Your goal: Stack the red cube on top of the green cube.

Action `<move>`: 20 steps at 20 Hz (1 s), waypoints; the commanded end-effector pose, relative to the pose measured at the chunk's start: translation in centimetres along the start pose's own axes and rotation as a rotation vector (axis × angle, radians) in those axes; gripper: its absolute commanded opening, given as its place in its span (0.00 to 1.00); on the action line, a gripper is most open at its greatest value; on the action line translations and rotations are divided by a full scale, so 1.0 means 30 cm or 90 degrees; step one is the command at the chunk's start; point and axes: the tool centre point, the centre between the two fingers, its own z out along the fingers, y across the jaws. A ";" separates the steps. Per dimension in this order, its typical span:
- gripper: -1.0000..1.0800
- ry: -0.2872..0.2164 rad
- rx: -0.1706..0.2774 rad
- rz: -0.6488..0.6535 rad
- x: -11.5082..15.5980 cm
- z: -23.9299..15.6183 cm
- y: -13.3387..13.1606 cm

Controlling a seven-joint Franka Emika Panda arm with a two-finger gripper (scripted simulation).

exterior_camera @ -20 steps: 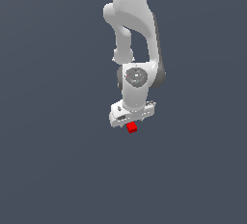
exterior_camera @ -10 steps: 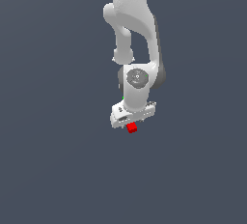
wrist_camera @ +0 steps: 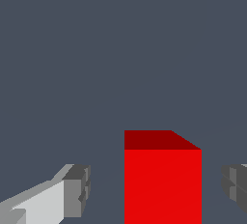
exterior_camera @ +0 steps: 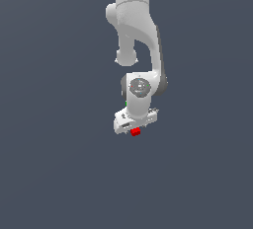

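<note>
The red cube (exterior_camera: 135,132) sits on the grey floor directly under my white gripper (exterior_camera: 133,128). In the wrist view the red cube (wrist_camera: 162,182) stands between my two fingertips (wrist_camera: 77,191), with a gap on each side. My gripper (wrist_camera: 157,189) is open around it and not touching it. The green cube is almost fully hidden behind the arm in the exterior view. Only a thin green sliver (exterior_camera: 126,104) shows at the edge of the wrist link. The green cube is out of the wrist view.
The floor (exterior_camera: 59,164) is a plain dark grey surface. The white arm (exterior_camera: 133,20) comes down from the top of the exterior view.
My gripper has sunk slightly over the red cube, so less of the cube shows below the hand. The cube has not moved.
</note>
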 end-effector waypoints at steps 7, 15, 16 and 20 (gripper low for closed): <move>0.00 0.000 0.000 0.001 0.003 0.057 0.002; 0.00 0.000 0.000 0.001 0.003 0.057 0.002; 0.00 0.000 0.000 0.001 0.003 0.057 0.002; 0.00 0.000 0.000 0.001 0.002 0.048 0.002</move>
